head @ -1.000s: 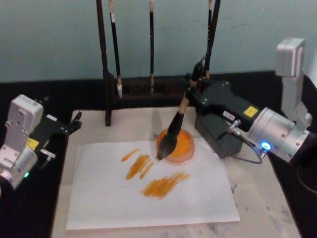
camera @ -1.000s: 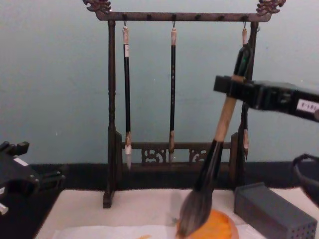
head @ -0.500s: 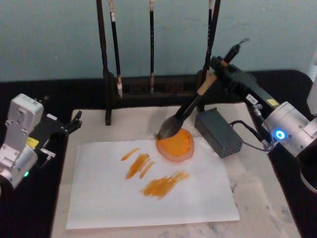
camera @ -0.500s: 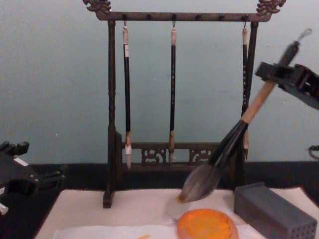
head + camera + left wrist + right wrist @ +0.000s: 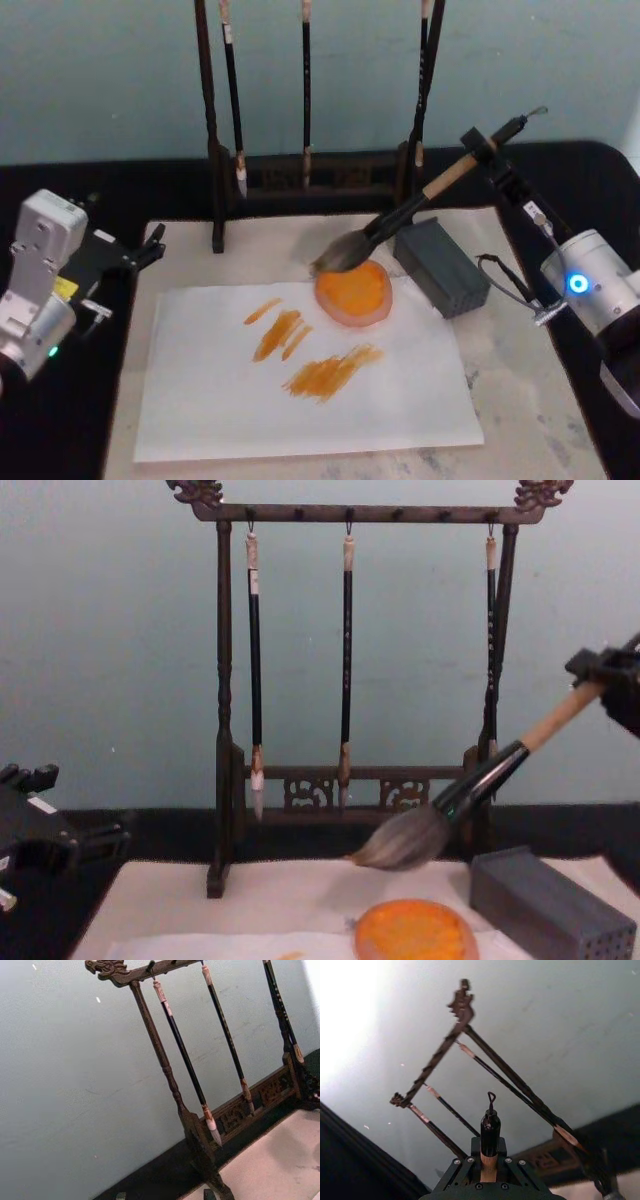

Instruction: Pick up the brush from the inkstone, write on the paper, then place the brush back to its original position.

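By a teal wall (image 5: 120, 80), a mottled cream mat (image 5: 520, 400) is covering the bench (image 5: 85, 450). The right end effector (image 5: 480, 148) is clenching the tan brush (image 5: 430, 192); the left end effector (image 5: 148, 250) is idling, released.

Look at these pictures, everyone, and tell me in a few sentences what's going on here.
The right claw holds the brush near its top end, tilted low, with the tuft hovering just above the far rim of the inkstone, not touching it. The paper already bears orange strokes, so the writing looks done; the brush is not yet laid back. The left claw sits parked off to the left.
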Controlling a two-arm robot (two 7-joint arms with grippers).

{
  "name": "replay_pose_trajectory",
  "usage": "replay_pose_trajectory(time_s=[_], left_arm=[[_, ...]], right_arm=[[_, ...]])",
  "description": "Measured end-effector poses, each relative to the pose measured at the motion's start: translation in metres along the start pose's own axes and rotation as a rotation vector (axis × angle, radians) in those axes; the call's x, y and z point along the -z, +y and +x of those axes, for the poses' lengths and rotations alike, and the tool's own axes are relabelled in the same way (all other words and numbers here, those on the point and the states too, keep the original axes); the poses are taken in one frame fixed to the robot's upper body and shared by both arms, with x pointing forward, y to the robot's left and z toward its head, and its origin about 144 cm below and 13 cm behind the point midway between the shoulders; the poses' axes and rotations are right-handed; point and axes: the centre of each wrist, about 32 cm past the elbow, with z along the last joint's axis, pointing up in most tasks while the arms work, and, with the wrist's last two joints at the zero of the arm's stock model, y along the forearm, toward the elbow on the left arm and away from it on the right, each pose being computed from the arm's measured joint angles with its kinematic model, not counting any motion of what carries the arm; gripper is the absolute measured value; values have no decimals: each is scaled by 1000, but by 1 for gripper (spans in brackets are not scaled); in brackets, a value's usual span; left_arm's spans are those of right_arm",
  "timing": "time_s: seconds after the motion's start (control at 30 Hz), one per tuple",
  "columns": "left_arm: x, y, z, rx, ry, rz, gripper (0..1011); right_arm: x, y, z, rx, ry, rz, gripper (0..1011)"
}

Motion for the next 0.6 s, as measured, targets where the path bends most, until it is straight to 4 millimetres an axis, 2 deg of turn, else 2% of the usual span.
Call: replay_pose_trajectory(time_s=[0.6], left_arm=[[0, 0, 0, 0, 0, 0, 1001]], right_arm=[[9, -11, 22, 131, 155, -47, 176]])
